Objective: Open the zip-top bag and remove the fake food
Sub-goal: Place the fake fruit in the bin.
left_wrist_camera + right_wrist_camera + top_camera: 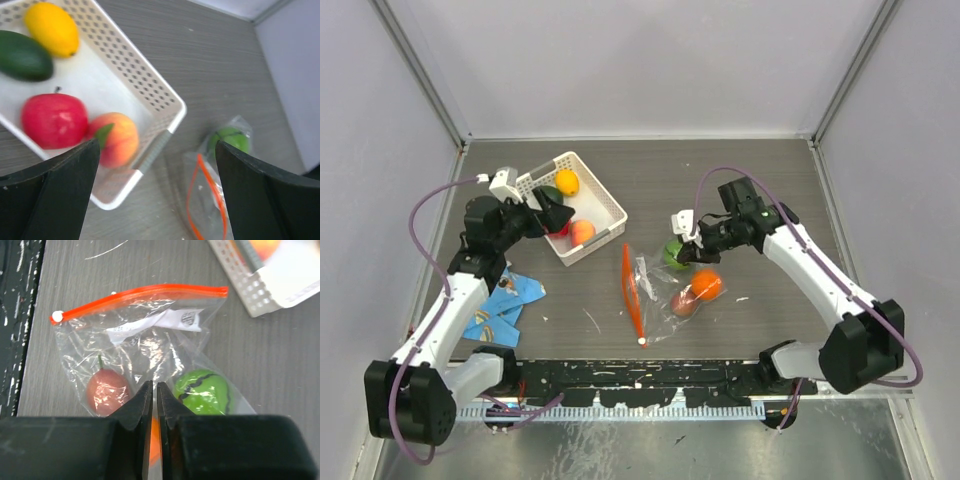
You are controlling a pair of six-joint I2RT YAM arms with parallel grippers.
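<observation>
The clear zip-top bag (658,285) lies mid-table, and its red-orange zip strip (632,293) stands apart as a loop at the mouth. Inside it are fake food pieces: a green fruit (204,391), a brownish-red one (107,392) and an orange one (707,285). My right gripper (154,385) is nearly shut and holds nothing above the bag, at the end away from the zip. My left gripper (156,150) hangs open and holds nothing over the near corner of the white basket (150,85). In the basket lie a yellow lemon (52,27), a dark green fruit (22,55), a red apple (54,120) and a peach (117,139).
A blue printed cloth (505,305) lies on the table beside the left arm. A black strip (640,378) runs along the near table edge. Grey walls close in the back and both sides.
</observation>
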